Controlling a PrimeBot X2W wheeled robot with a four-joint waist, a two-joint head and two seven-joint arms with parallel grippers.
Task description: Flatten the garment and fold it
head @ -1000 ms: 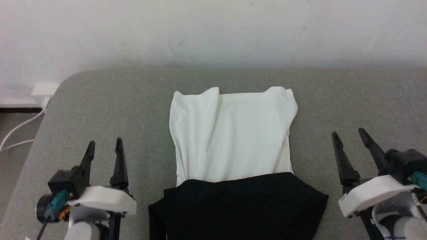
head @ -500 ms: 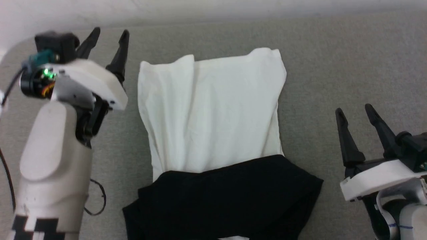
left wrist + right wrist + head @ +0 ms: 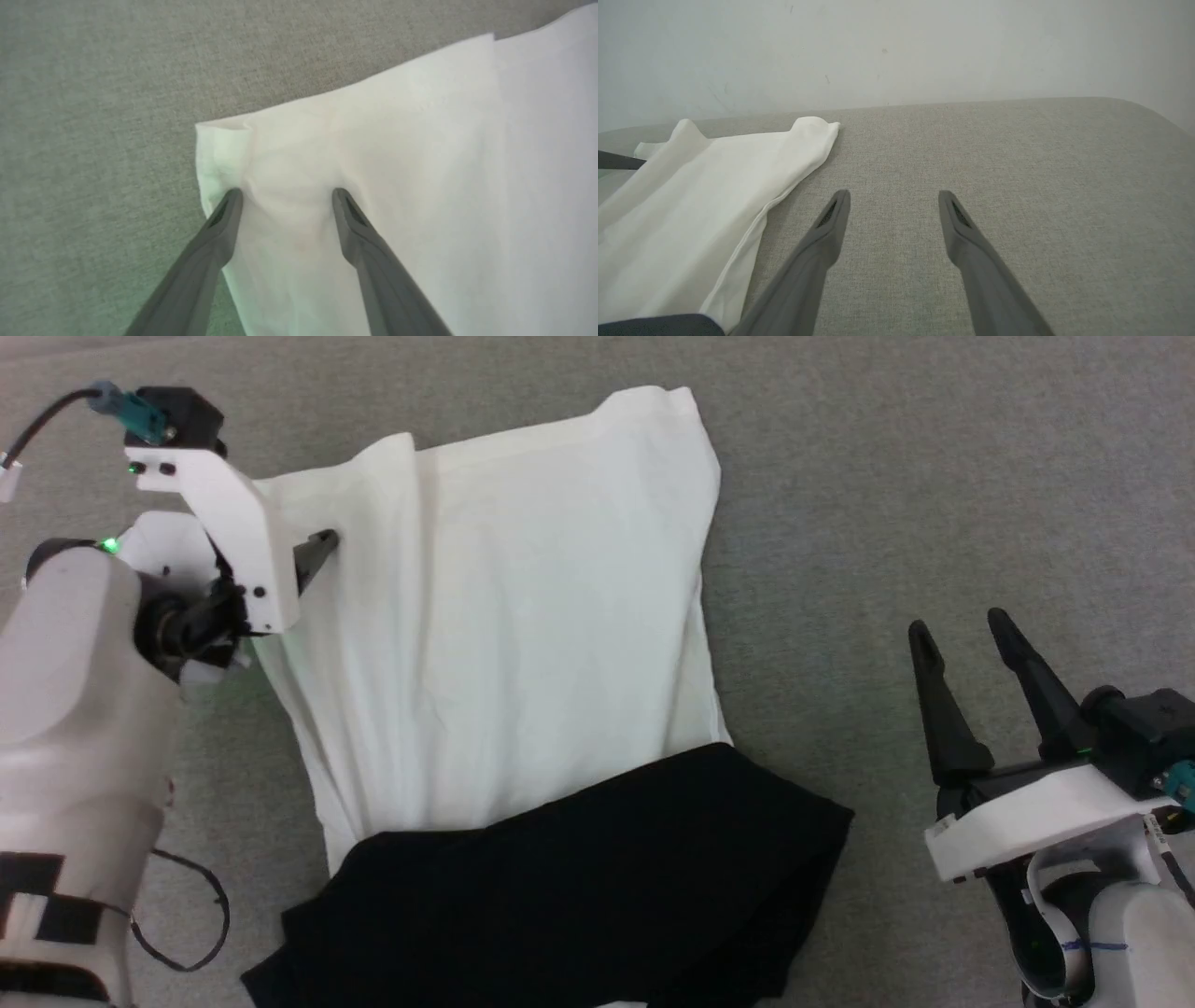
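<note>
Lying on the grey padded surface (image 3: 887, 476), the garment (image 3: 504, 644) has its black part nearest the robot, folded over, w/ the white body stretching away toward the far edge. Near-right, the right gripper (image 3: 959, 623) sits well apart from the cloth, over bare surface, fingers spread wide, nothing btwn them. Further out, the left gripper (image 3: 287, 196) is at the garment's far-left corner, fingers likewise apart, both tips down on white cloth just inside the corner, not pinching it. Pale wall (image 3: 896, 46) rises beyond the far edge.
</note>
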